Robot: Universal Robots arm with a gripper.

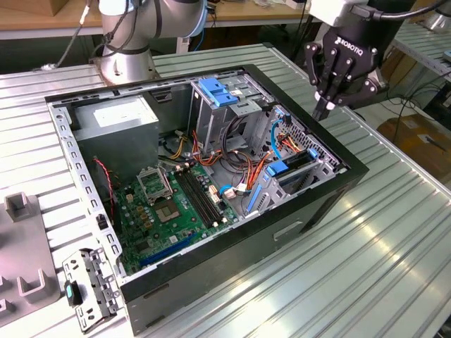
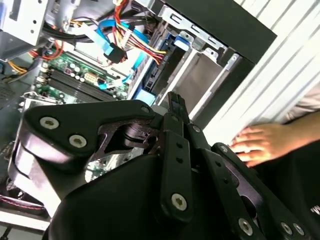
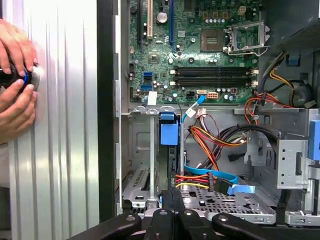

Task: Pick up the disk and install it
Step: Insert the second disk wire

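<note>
the gripper (image 1: 323, 107) hovered narrow and empty at the exterior view's upper right, above the computer case (image 1: 303, 211), its fingers pressed together.

Blue-railed disk (image 1: 285, 170) edge-on in bay (image 1: 325, 167)

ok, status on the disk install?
Fingers shut, empty, over the case edge. Disk looks seated in its bay, blue rail showing. Person's hands on the table beside the case.

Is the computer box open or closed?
Open. The black case has no side cover: its green circuit board and coloured cables lie bare in the exterior view.
</note>
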